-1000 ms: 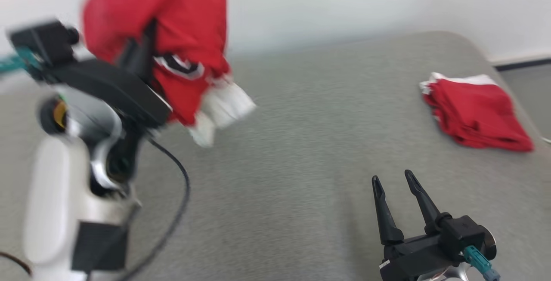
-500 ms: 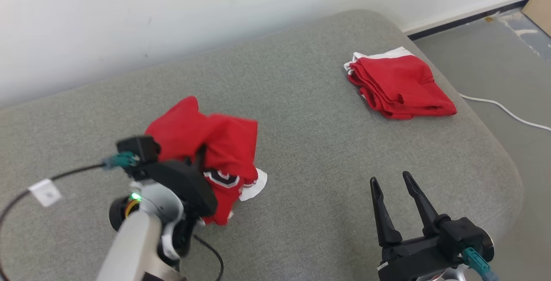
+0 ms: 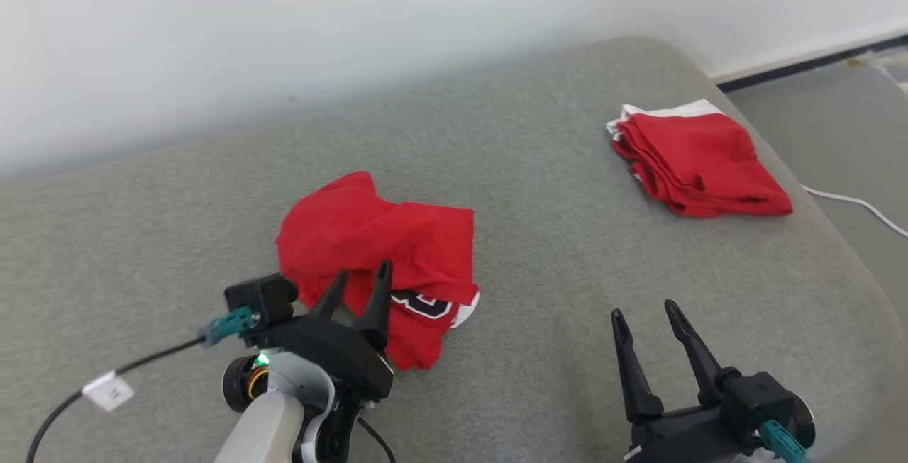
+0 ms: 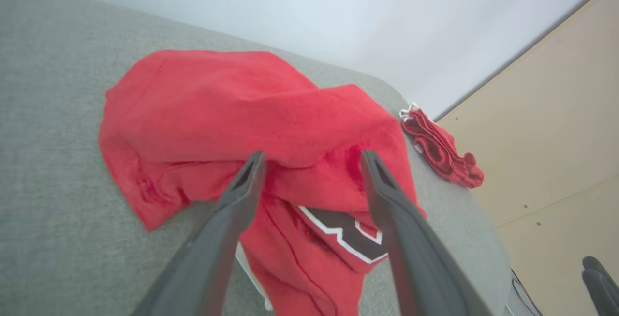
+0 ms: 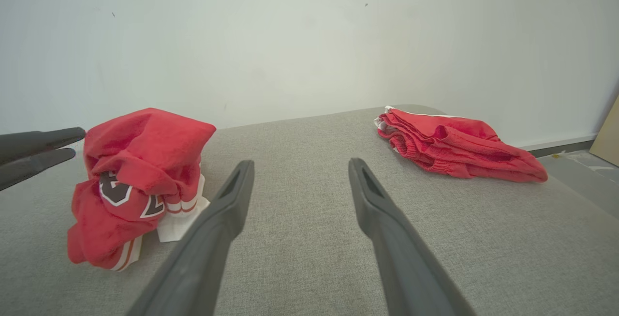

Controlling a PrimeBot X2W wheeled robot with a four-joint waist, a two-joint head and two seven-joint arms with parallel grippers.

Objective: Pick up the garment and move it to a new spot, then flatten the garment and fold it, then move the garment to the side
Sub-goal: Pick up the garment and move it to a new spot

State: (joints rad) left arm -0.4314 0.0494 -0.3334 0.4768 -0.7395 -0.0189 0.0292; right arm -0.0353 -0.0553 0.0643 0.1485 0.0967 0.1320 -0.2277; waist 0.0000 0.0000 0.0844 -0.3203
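Observation:
The garment (image 3: pixel 383 257) is a crumpled red jersey with a black-and-white number and white trim, lying in a heap on the grey padded table (image 3: pixel 539 250). My left gripper (image 3: pixel 363 273) hovers open at the heap's near edge, its fingers clear of the cloth. From the left wrist, the garment (image 4: pixel 251 108) lies just beyond the spread left gripper (image 4: pixel 312 156). My right gripper (image 3: pixel 643 310) stands open and empty at the lower right, apart from the cloth. The right wrist view has the garment (image 5: pixel 140 171) to the left of the right gripper (image 5: pixel 300 163), with the left gripper (image 5: pixel 77 142) beside the heap.
A folded stack of red clothes (image 3: pixel 699 165) lies near the table's far right corner. A white cable (image 3: pixel 851 201) runs on the floor past the right edge. A pale wall stands behind the table. A beige board (image 4: pixel 556 112) stands to the right.
My left gripper came down with the garment, set it on the table and opened, letting it go. The head camera shifted. The right gripper shifted slightly.

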